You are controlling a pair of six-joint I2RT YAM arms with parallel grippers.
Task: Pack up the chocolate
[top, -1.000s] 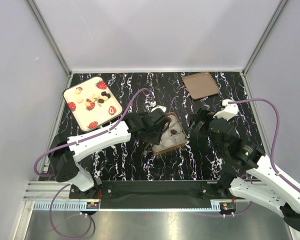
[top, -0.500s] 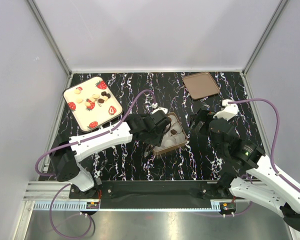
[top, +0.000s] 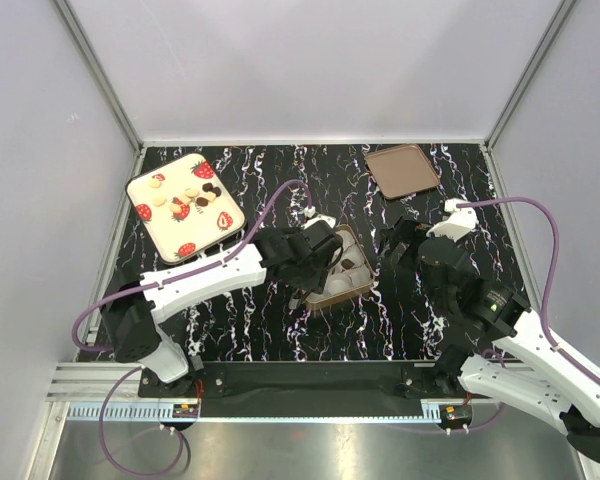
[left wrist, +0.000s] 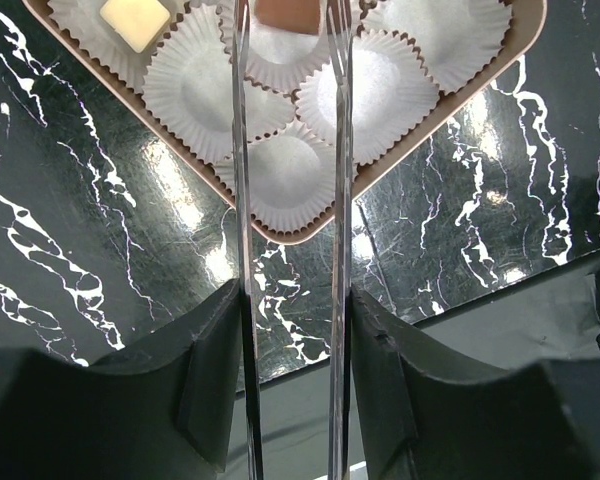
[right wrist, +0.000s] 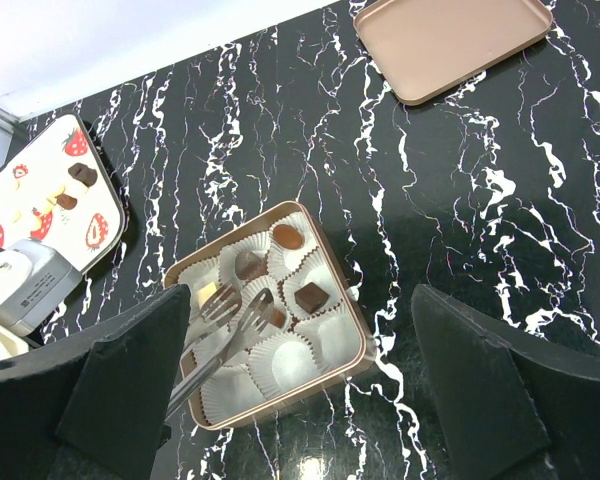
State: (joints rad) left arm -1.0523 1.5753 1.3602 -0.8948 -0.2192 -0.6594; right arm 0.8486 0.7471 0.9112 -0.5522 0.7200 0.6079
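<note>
The chocolate lies in two places: several pieces on the strawberry plate (top: pixel 185 207), and several in the paper cups of the brown box (top: pixel 365 290). My left gripper (top: pixel 315 262) is shut on metal tongs (left wrist: pixel 242 200) held over the box (left wrist: pixel 450 110). A brown chocolate (left wrist: pixel 288 12) sits in a cup between the tong tips, which stand slightly apart. A cream piece (left wrist: pixel 135 18) lies one cup to the left. The right wrist view shows the tongs (right wrist: pixel 225 330) over the box (right wrist: pixel 363 345), with a dark square piece (right wrist: pixel 311 297) beside them. My right gripper (right wrist: pixel 300 300) hovers open and holds nothing.
The flat brown lid (top: pixel 403 170) lies at the back right. The strawberry plate (right wrist: pixel 40 200) sits at the back left near the side wall. Several white paper cups (left wrist: pixel 280 180) in the box's near rows hold nothing. The right gripper (top: pixel 398 245) hangs just right of the box.
The tong arms have spread a little over the box, and the left gripper has shifted slightly right. The right arm has not moved.
</note>
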